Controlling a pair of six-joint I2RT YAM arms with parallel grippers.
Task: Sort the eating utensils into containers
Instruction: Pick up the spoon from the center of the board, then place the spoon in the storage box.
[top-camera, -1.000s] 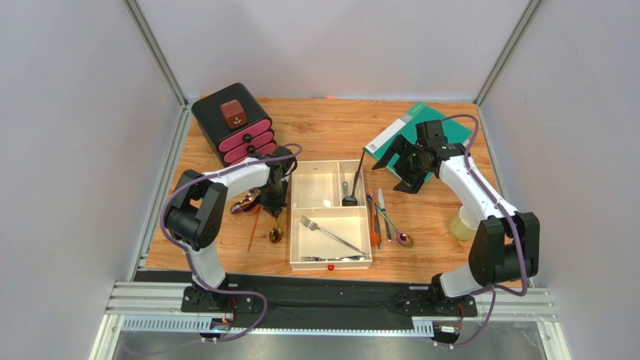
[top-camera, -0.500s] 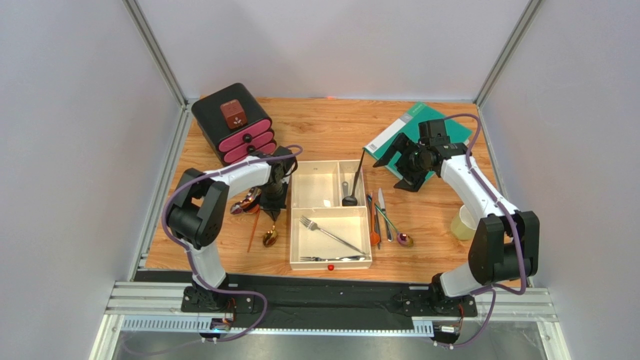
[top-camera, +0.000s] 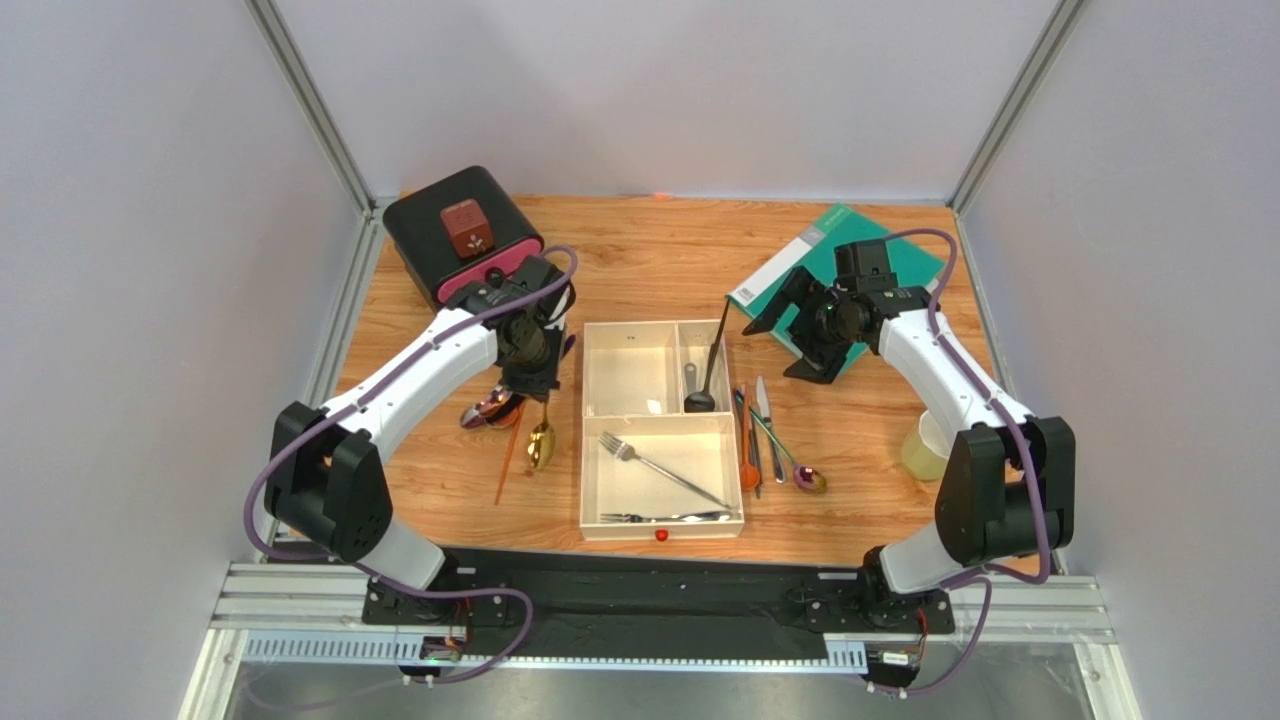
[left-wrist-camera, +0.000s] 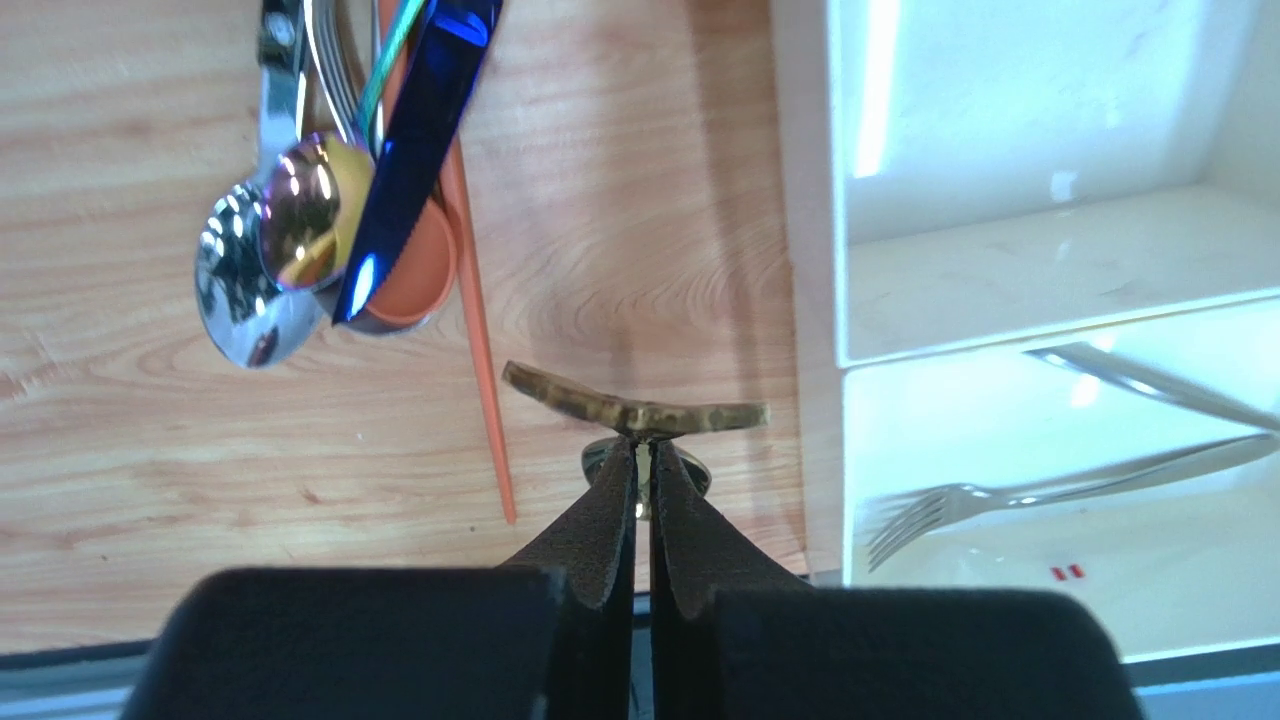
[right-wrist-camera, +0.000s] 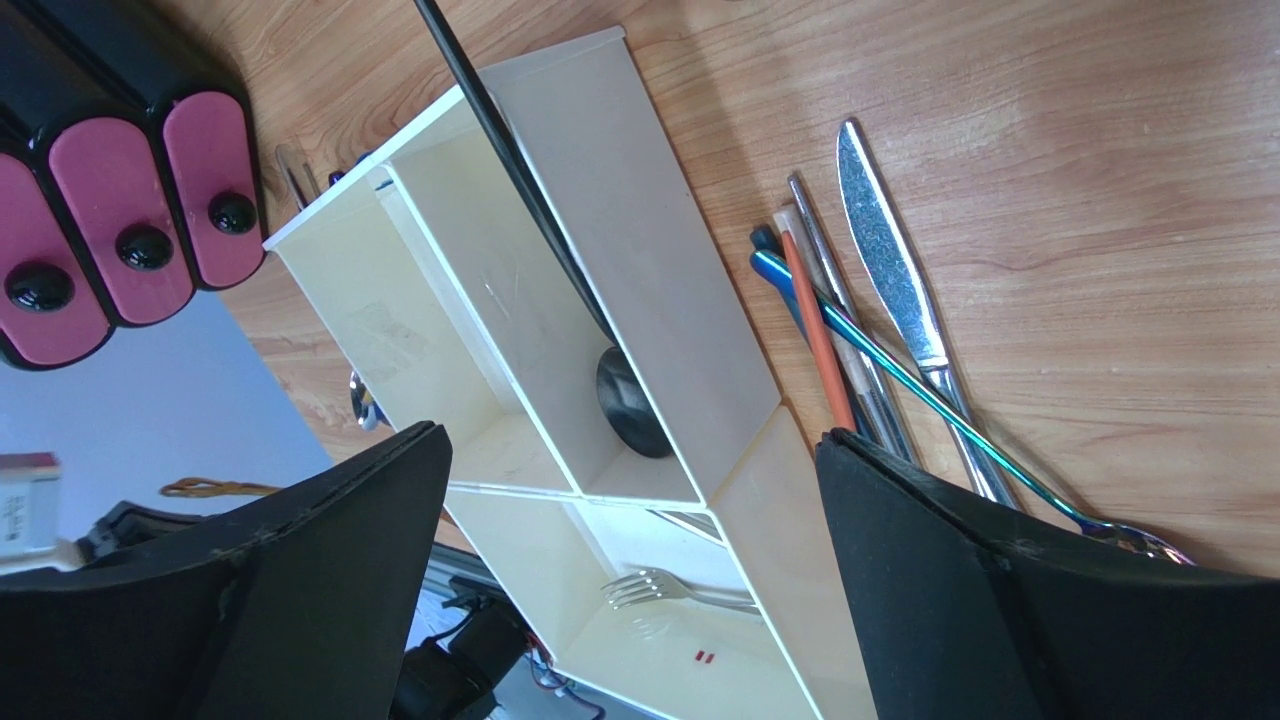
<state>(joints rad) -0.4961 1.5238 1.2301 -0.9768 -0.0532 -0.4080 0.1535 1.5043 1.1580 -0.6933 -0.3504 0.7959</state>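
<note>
My left gripper (top-camera: 529, 383) is shut on a gold spoon (top-camera: 540, 446) and holds it off the table, just left of the cream-white tray (top-camera: 661, 528). In the left wrist view the spoon's handle (left-wrist-camera: 631, 410) is clamped edge-on between the fingers (left-wrist-camera: 609, 510). The tray's large container holds silver forks (top-camera: 661, 468); one small container holds a black spoon (top-camera: 700, 398). Several utensils (top-camera: 769, 438) lie right of the tray, with more spoons (top-camera: 489, 408) and an orange chopstick (top-camera: 504, 465) to its left. My right gripper (top-camera: 812, 323) hangs open and empty behind the tray's right corner.
A black box with pink drawers (top-camera: 463, 240) stands at the back left, close behind my left arm. A green book (top-camera: 849, 248) lies at the back right under my right arm. A pale yellow cup (top-camera: 932, 446) sits near the right edge.
My left gripper has shut on the gold spoon and lifted it slightly away from the table. The left arm's elbow swung out to the left. The right arm barely moved.
</note>
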